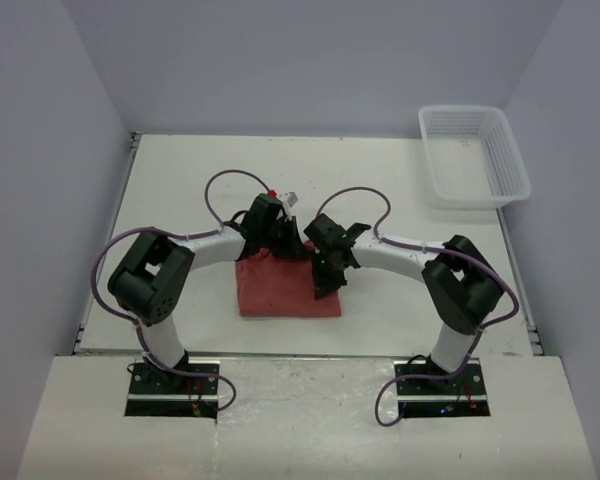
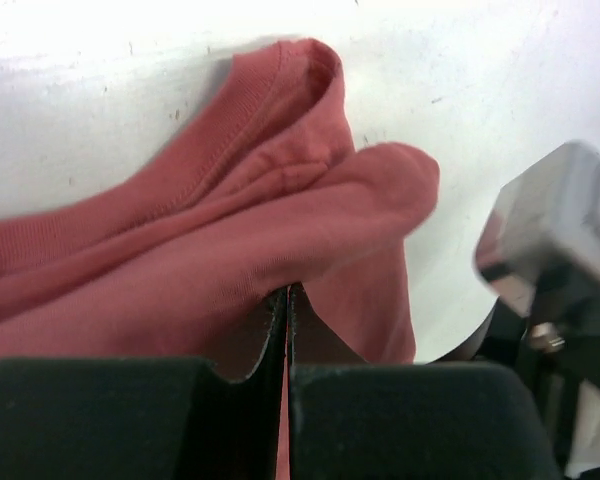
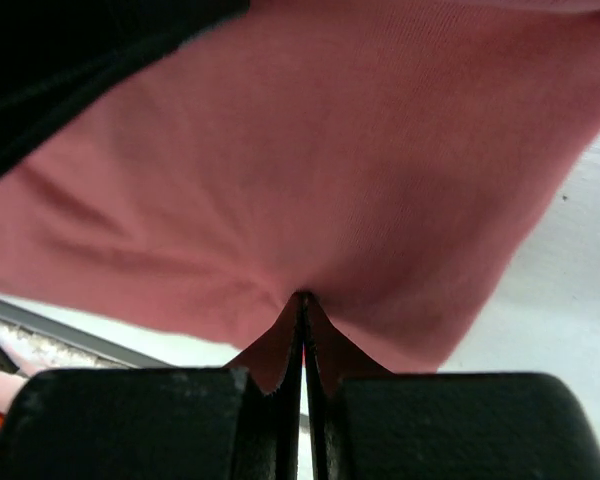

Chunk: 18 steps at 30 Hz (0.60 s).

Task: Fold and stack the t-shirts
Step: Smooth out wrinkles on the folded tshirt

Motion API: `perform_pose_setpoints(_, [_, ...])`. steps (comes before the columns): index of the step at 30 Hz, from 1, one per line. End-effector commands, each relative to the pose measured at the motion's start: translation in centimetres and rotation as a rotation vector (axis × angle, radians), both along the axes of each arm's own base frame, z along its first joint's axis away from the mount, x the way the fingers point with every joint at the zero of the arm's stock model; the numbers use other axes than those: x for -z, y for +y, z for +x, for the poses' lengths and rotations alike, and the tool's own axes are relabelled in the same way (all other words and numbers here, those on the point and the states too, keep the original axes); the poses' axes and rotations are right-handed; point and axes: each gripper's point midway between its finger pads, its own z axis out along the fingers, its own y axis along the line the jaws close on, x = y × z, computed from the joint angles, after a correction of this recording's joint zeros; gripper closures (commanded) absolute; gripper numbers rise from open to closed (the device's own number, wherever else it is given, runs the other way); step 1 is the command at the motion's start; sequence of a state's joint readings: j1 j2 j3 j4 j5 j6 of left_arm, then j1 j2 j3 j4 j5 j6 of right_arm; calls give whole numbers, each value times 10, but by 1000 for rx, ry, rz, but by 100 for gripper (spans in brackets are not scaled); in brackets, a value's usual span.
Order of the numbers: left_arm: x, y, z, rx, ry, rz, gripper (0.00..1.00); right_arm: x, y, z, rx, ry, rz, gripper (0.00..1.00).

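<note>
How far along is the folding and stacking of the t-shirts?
Done: the t-shirt already lies as a compact, roughly rectangular bundle. In hand: the left end effector and right end effector are both shut on its cloth, mid-fold. Left: finishing the fold and stacking; no stack is visible.

This was pretty clearly a robotics lab rig: white table (image 1: 180, 180) boxed in by plain grey walls (image 1: 310, 60), two arms (image 1: 195, 245) bolted on plates (image 1: 170, 385) at its near edge, purple cables (image 1: 230, 173) looping off them.
</note>
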<state>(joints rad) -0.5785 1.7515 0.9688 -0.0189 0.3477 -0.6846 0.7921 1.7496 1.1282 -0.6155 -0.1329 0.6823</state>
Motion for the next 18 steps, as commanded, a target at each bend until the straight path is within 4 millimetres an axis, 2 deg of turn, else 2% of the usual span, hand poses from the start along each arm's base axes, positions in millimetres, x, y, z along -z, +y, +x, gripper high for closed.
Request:
perform_pose_setpoints(1, [-5,-18,22,38,-79,-45,100,12,10,-2,16,26,33,100])
perform_pose_setpoints(5, [16,-19,35,41,-70,-42,100,24,5,-7,28,49,10,100])
perform_pose_setpoints(10, [25,1,59,-1,-79,-49,100,34,-1,-14,37,72,-9,100])
perform_pose_setpoints(14, [12,17,74,-16,-112,-45,100,36,0,-11,27,65,-11,100])
perform_pose_setpoints(16, [1,17,73,-7,-133,-52,100,31,2,-8,10,45,3,100])
perform_pose_setpoints(17, [-17,17,74,-12,-166,-61,100,25,4,-4,10,22,11,100])
perform_pose_setpoints(18, [-22,20,71,-19,-169,-55,100,21,6,-2,4,12,18,100])
